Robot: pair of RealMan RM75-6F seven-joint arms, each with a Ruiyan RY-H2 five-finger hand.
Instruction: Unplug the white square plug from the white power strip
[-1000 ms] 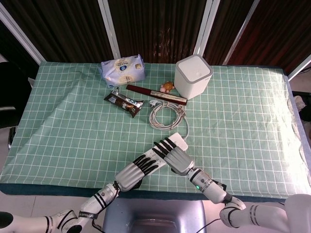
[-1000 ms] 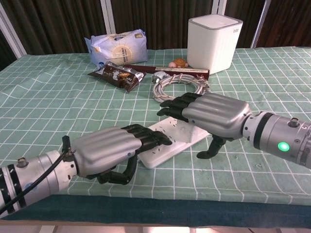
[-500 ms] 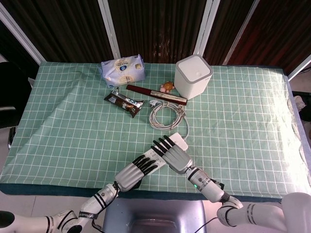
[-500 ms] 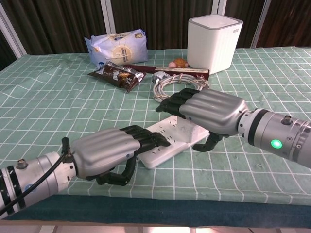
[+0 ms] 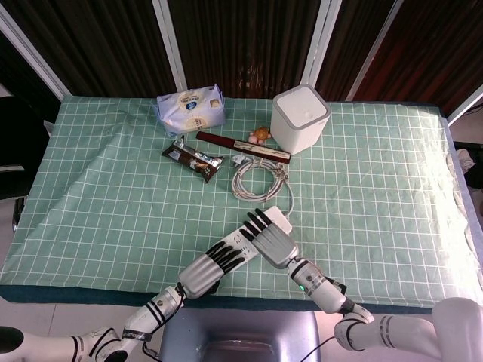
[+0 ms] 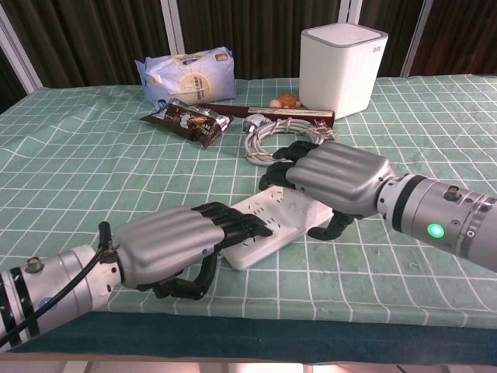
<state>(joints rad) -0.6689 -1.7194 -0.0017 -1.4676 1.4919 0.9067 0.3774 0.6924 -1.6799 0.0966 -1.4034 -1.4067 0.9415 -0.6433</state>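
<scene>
White square plug was partly visible under the right hand (image 6: 335,176); left hand's (image 6: 167,245) flat, apart fingers pressed the white rectangular plastic power strip (image 6: 264,233); right grip unclear.

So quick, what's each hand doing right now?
Left hand: fingers rest on the white power strip.
Right hand: cannot tell, grip hidden.

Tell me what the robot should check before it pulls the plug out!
1. Left hand rests on the near end of the power strip to hold it down: ok.
2. Right hand is over the far end where the plug should be: ok.
3. White square plug visible: ok, part of it shows under the right hand.
4. Right hand has actually closed on the plug: cannot tell.
5. Coiled cable lies free behind the strip: ok.
</scene>
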